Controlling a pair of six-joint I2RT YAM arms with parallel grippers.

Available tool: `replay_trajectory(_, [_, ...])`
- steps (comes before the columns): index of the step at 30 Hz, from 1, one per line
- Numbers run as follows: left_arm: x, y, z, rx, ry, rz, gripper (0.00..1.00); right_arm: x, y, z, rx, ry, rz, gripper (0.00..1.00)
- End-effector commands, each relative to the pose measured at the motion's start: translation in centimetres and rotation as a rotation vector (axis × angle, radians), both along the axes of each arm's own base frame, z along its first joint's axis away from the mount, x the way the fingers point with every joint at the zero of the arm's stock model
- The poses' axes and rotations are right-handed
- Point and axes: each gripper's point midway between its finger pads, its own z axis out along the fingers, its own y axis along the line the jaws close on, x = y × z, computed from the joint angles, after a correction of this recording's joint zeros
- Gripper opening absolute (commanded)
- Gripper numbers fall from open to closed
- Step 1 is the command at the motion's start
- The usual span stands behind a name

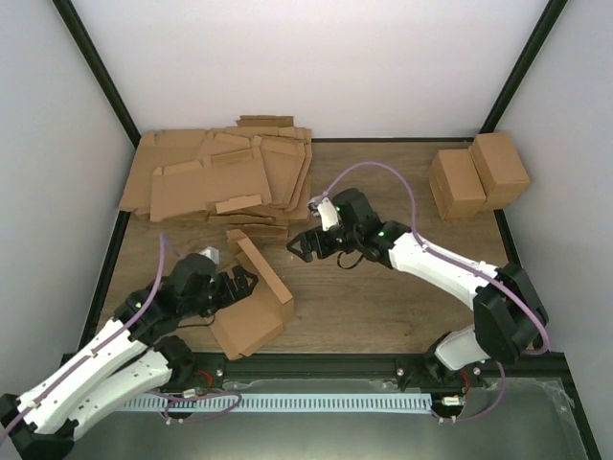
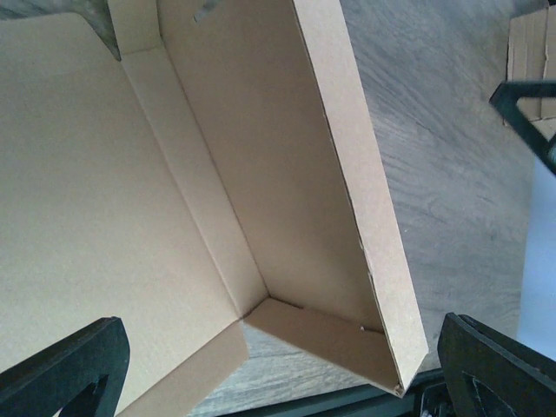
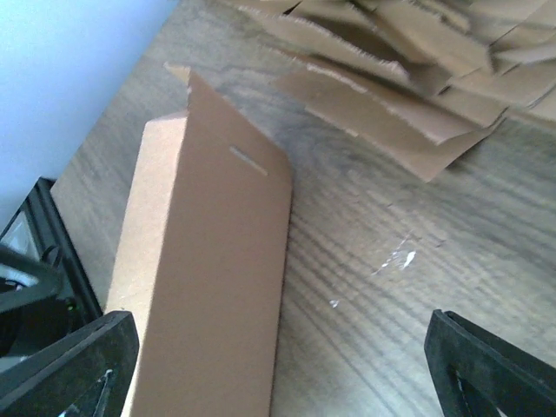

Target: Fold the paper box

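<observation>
paper box (image 2: 104,200) overruns the left wrist view, and cardboard sheets (image 3: 391,113) look blurred.

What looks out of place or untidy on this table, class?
The stack of flat cardboard sheets at the back left is fanned out crookedly, edges ragged. The paper box at the front left lies askew, half folded, one wall upright.
</observation>
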Motion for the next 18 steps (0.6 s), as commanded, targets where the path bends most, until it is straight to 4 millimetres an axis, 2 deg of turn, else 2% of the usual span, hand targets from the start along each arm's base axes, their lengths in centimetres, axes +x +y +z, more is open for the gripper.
replay_trajectory(1, [0.5, -0.9, 0.0, -0.069, -0.007, -0.087, 1.00, -1.8, 2.2, 1.3, 0.018, 0.045, 0.076, 0.93])
replay_trajectory(6, [1.6, -0.2, 0.5, -0.099, -0.033, -0.080, 1.00, -2.9, 3.8, 2.4, 0.007, 0.017, 0.098, 0.97])
replay_trajectory(8, [2.0, 0.5, 1.1, -0.089, -0.057, -0.059, 1.00, -2.9, 4.2, 2.7, -0.018, -0.012, 0.080, 1.00])
replay_trajectory(14, [3.0, 2.4, 1.9, -0.030, -0.094, -0.008, 1.00, -3.5, 5.2, 3.3, -0.022, -0.021, 0.107, 1.00])
replay_trajectory(18, [3.4, 3.7, 2.9, 0.000, -0.142, 0.043, 1.00, -3.5, 6.4, 2.3, -0.088, -0.015, 0.111, 1.00])
